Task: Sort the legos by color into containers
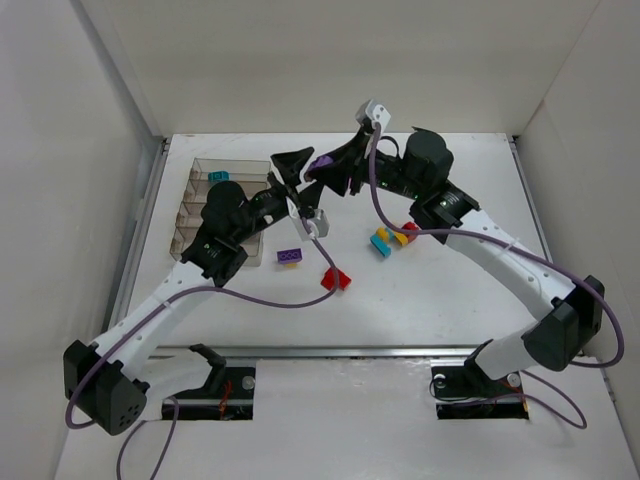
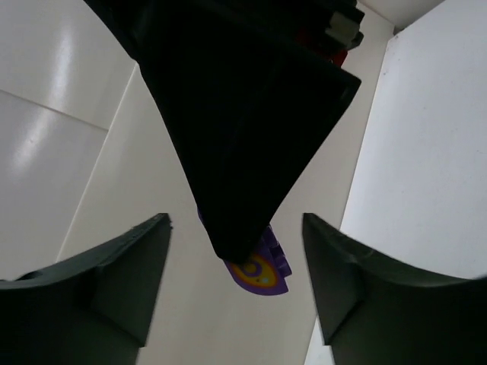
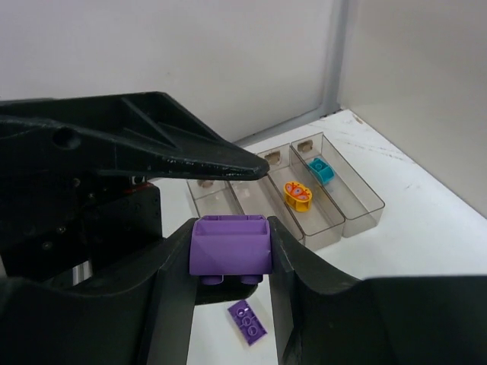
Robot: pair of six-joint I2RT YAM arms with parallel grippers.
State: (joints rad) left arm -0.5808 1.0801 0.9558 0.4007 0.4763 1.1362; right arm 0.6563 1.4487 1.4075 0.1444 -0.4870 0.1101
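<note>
My right gripper (image 3: 230,245) is shut on a purple lego (image 3: 230,249), held in the air above the table's far middle (image 1: 322,162). My left gripper (image 1: 290,166) faces it with its jaws open on either side of that purple lego (image 2: 264,271), not touching it. The containers (image 1: 196,222) stand in a row at the far left. One holds a teal lego (image 3: 321,170), the compartment next to it a yellow printed piece (image 3: 297,195). On the table lie a flat purple lego (image 1: 290,257), a red lego (image 1: 335,280) and a teal, yellow and red cluster (image 1: 390,240).
White walls close in the table on the left, back and right. The two arms cross the middle of the table, their wrists close together near the back. A metal rail (image 1: 330,350) runs along the near edge.
</note>
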